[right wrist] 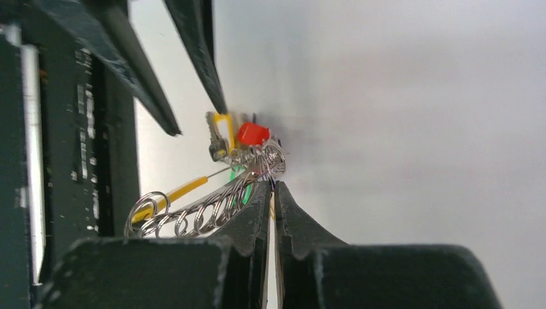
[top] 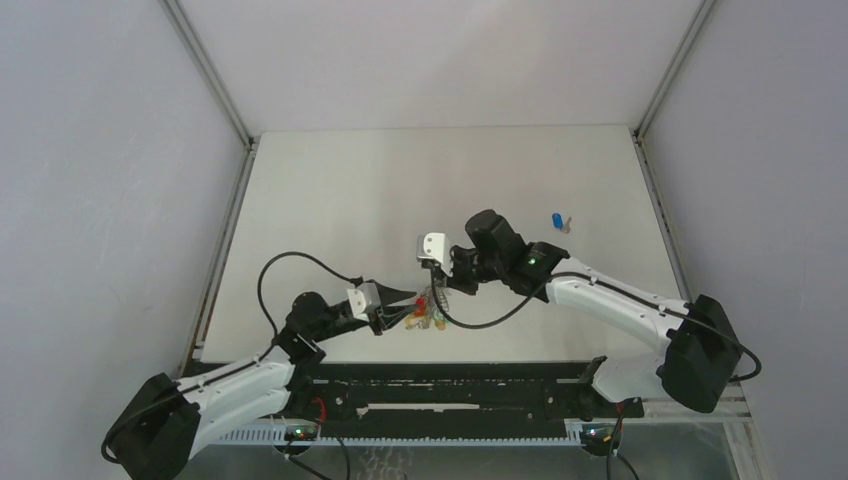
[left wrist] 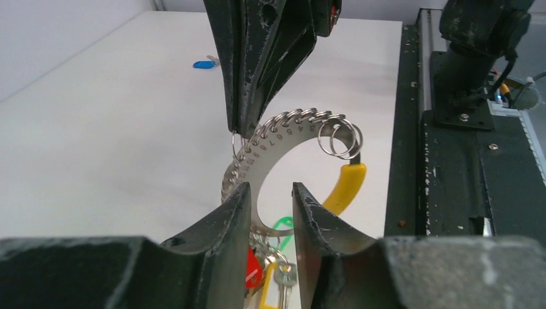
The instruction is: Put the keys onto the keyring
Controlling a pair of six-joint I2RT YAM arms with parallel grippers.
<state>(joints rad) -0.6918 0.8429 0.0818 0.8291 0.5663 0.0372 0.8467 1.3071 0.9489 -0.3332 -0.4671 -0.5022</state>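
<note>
Keyring (top: 430, 305), curved silver metal plate strung with small rings and coloured-capped keys, is held at lower centre, pinched by pressed-together fingers of right gripper (right wrist: 271, 183). Left gripper (left wrist: 267, 193) is seen spread astride plate's lower end. Small blue-capped key (top: 557, 220) is seen upper right, well apart, nearer right arm (top: 620, 295).

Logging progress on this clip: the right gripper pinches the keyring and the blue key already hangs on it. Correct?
Not quite. The right gripper does pinch the keyring, but the blue key lies loose on the table, apart from it; the top external view shows this.
</note>
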